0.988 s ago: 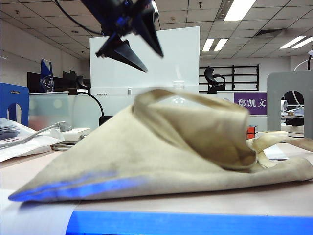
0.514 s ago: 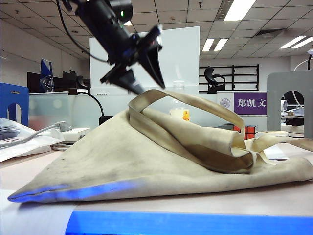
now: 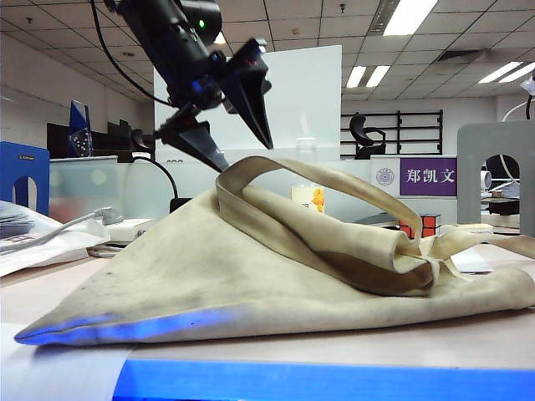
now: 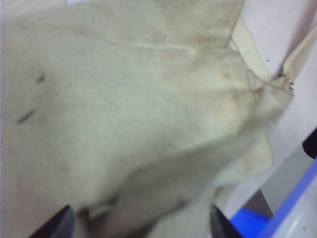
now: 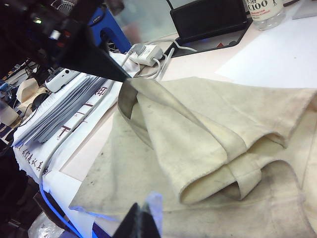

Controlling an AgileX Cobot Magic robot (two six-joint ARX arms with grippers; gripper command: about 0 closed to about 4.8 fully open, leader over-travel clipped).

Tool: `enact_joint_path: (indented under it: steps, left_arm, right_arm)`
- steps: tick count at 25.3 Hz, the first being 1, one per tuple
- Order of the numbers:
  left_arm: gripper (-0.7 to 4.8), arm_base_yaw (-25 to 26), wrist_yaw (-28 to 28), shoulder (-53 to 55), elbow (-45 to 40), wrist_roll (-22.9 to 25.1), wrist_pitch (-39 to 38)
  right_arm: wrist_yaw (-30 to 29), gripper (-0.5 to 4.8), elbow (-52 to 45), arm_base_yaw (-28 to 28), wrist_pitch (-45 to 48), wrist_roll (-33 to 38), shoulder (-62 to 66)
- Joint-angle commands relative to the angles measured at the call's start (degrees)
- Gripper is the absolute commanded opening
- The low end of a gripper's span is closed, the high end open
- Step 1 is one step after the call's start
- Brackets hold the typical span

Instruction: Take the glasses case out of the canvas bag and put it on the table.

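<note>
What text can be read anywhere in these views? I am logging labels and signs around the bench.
"郑凯文" in white on the purple sign behind the canvas bag.
"100", the visible end of a larger print, on the bottle label in the right wrist view.
Red characters on the stacked papers: too blurred to read.
Round emblem beside the purple sign's characters: too small to read.

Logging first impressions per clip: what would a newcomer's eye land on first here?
The big canvas bag slumped across the table, one strap arching up. Above that strap on the left hangs the left gripper, dark fingers spread open. The glasses case is not visible.
</note>
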Motion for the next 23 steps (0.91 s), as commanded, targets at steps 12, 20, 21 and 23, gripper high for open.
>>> enact_joint_path:
  steps: [12,20,21,23]
  left_arm:
    - [3.52,-0.55,-0.33,-2.27,0.20,14.75,-3.80]
    - [3.80,-0.61,-5.77,-2.23,0.20,22.05,-4.28]
    - [3.80,-0.61,-5.77,-2.08,0.20,22.51,-3.43]
    - [3.80,-0.66,-5.68,-1.53,0.20,22.62,-1.20]
  right_arm:
    - [-0.57,-0.04,0.17,-0.02,0.57,0.11,0.04]
    - [-3.10,-0.04,0.20,-0.02,0.57,0.35,0.02]
    - [-3.10,-0.04,0.20,-0.02,0.57,0.35,0.02]
    - [-3.10,-0.04,0.20,-0.02,0.57,0.39,0.02]
